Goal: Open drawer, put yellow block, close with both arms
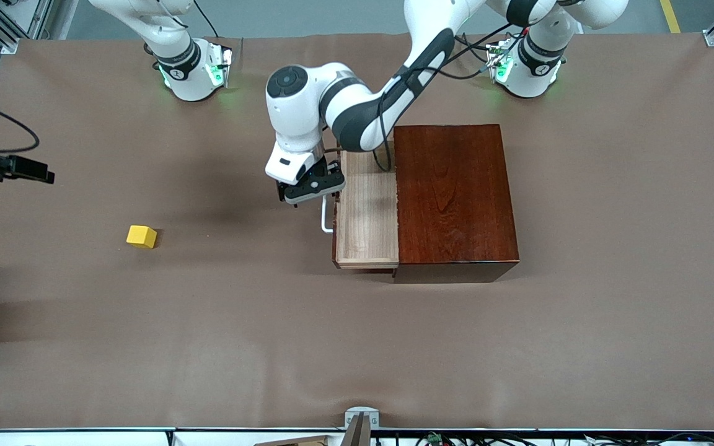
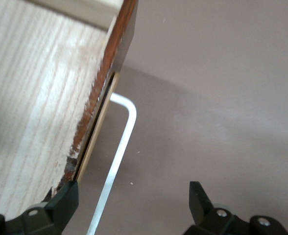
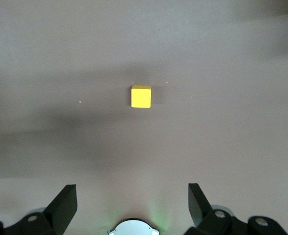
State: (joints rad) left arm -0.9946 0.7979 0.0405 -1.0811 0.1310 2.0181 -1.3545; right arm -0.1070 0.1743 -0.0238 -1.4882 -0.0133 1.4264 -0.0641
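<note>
Brown paper covers the table (image 1: 580, 347). Near its middle stands the box (image 1: 453, 201), its drawer (image 1: 366, 217) pulled out toward the right arm's end, pale inside and holding nothing. Left gripper (image 1: 313, 186) hangs over the white handle (image 1: 327, 217), jaws spread wide, gripping nothing. Yellow block (image 1: 141, 236) lies on the paper well apart from the drawer, toward the right arm's end. Right gripper (image 3: 132, 203) hovers above the table with the block in its view, jaws open.

Handle (image 1: 327, 218) partly covered by left pincer (image 1: 311, 189) in front view. Drawer (image 1: 366, 214) top corner hidden under left arm's forearm. Right pincer (image 3: 132, 205) at left edge of front view; fingers (image 3: 65, 203) cut off by right wrist view's edge.
</note>
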